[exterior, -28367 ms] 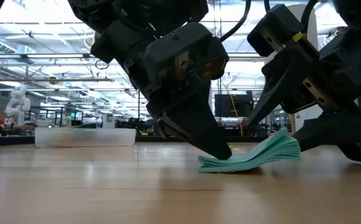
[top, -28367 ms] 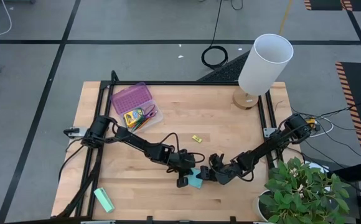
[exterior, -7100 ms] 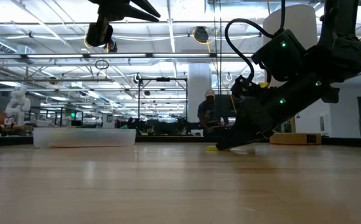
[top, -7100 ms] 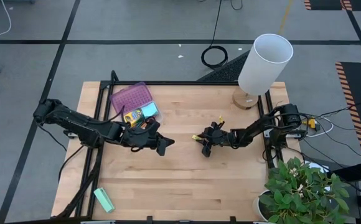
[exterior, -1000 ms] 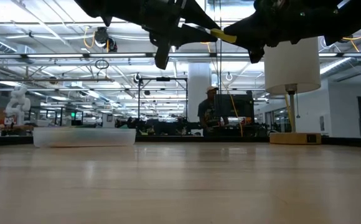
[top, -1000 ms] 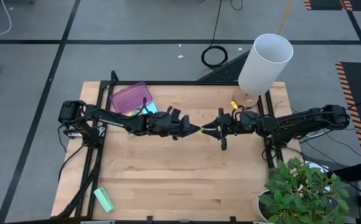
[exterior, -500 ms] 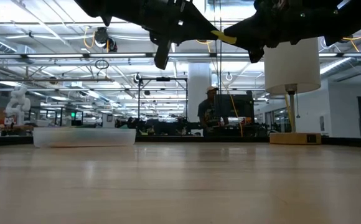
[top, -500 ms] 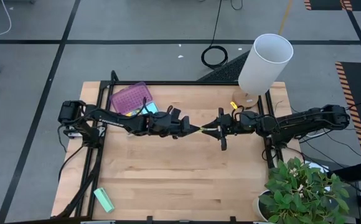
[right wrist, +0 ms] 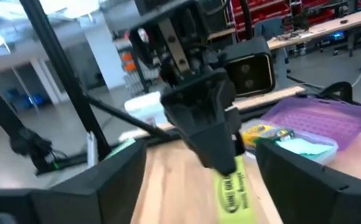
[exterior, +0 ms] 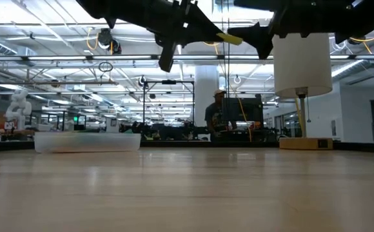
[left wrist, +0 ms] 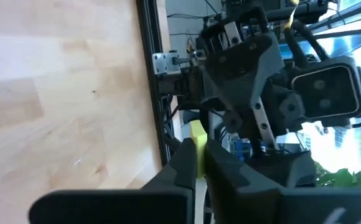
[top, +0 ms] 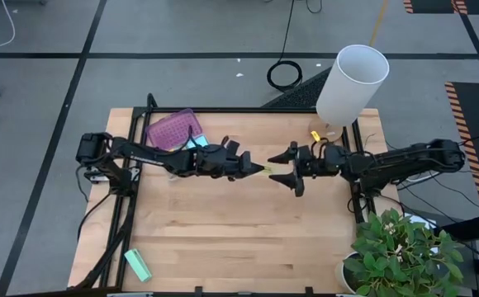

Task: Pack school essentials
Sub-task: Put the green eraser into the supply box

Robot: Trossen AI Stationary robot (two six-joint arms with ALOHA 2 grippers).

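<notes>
Nearest the front edge, lying flat at the front left corner of the wooden table [top: 223, 239]: a mint-green block [top: 138, 265], well apart from everything else; beside the front right corner, off the table, a leafy potted plant [top: 400, 252]. Farther back, raised well above mid-table: the left gripper [top: 253, 169], clenched on a tiny yellow piece [top: 265, 170], fingers [left wrist: 187, 163] pressed to both sides of it in the left wrist view, the piece jutting out past the tips in the low view [exterior: 230, 38]. Just beside it, tip facing tip: the right gripper [top: 282, 167], released, fingers spread wide with one tip toward the back and one toward the front, apart from the piece; seen from the right wrist, the yellow piece hanging between those spread dark fingers [right wrist: 106, 180] without touching either. Farther back on the left side: a clear storage box [top: 183, 147] with its purple lid [top: 173, 129] propped open, holding a cyan sticky-note pad [top: 196, 142] and a yellow-green crayon box [right wrist: 268, 132], the rest of the contents hidden behind the left arm. At the back right corner: a lamp with a white shade [top: 352, 85] on a wooden base. Beyond the table in the low view: a person [exterior: 218, 115] standing far off in the workshop.
</notes>
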